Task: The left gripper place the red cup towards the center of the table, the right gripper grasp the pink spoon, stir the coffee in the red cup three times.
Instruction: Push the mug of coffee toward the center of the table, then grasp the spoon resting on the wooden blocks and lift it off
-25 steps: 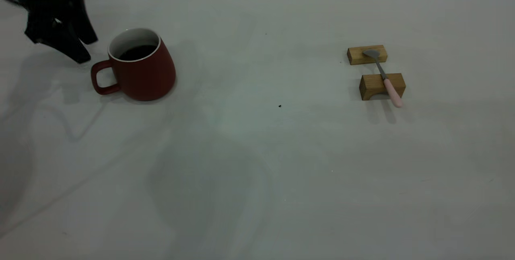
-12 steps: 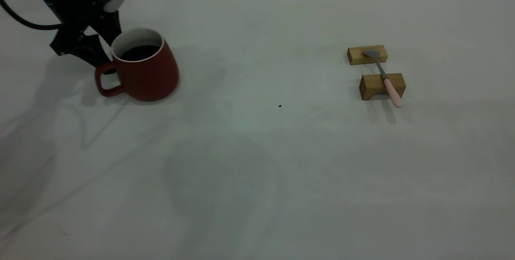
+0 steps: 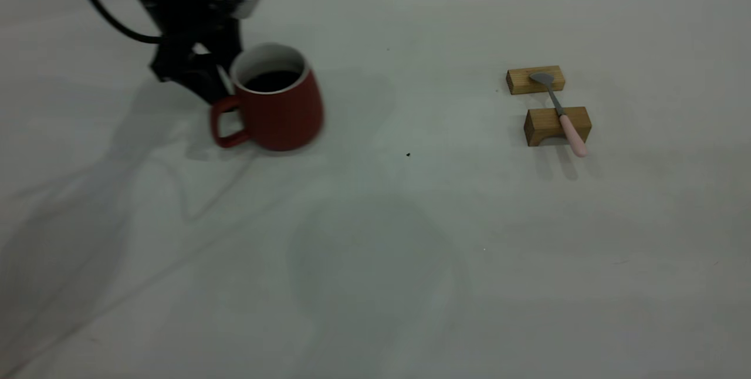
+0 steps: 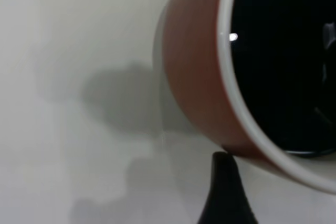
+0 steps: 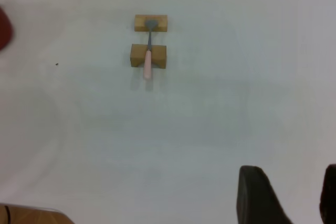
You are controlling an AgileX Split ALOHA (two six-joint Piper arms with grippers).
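Note:
The red cup (image 3: 276,112) stands left of the table's (image 3: 381,250) middle, its handle towards the front left, with dark coffee (image 3: 273,81) inside. My left gripper (image 3: 220,88) is at the cup's back left by the handle, open against the cup. In the left wrist view one black finger (image 4: 226,192) presses the cup's (image 4: 194,77) outer wall just under the white rim; the other finger is hidden. The pink spoon (image 3: 561,115) lies across two wooden blocks at the right. My right gripper (image 5: 294,198) hangs open far from the spoon (image 5: 148,56), outside the exterior view.
The spoon's bowl rests on the far block (image 3: 519,81) and its shaft on the near block (image 3: 543,127), with the pink handle overhanging. A tiny dark speck (image 3: 408,155) marks the tabletop between cup and blocks. A black cable loops behind the left arm.
The left gripper came in to the cup's back left and pushed against it, still open. Cup and gripper then slid right together towards the table's middle. The spoon and blocks stayed put.

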